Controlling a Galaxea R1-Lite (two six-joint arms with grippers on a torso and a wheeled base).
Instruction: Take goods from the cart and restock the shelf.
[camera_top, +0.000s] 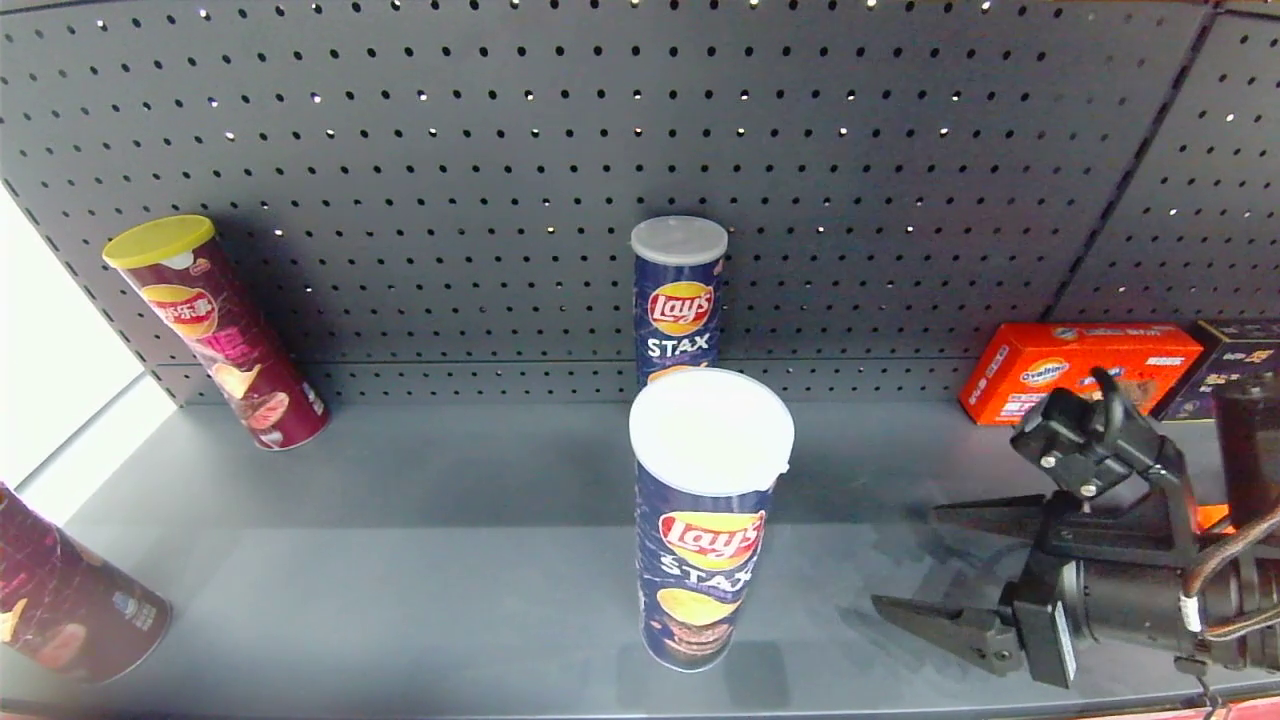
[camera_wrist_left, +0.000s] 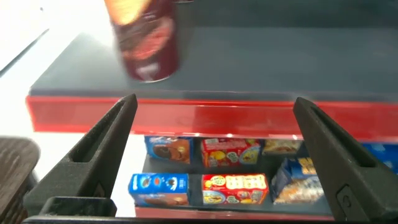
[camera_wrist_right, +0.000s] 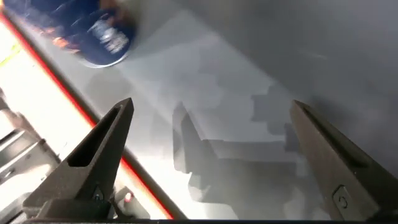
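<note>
Blue can (camera_top: 705, 540) upright, red-yellow logo, front of shelf (camera_top: 450, 480); right hand (camera_top: 905, 560) wide beside it; left hand (camera_wrist_left: 216, 102) wide.

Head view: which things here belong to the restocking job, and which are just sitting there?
Job: front blue chip can, open right hand beside it, shelf.
Just there, likely: rear blue chip can, yellow-lidded maroon can, orange box.

Brand logos on front blue can (camera_top: 705, 560), rear blue can (camera_top: 678, 305), orange box (camera_top: 1075, 370)
</note>
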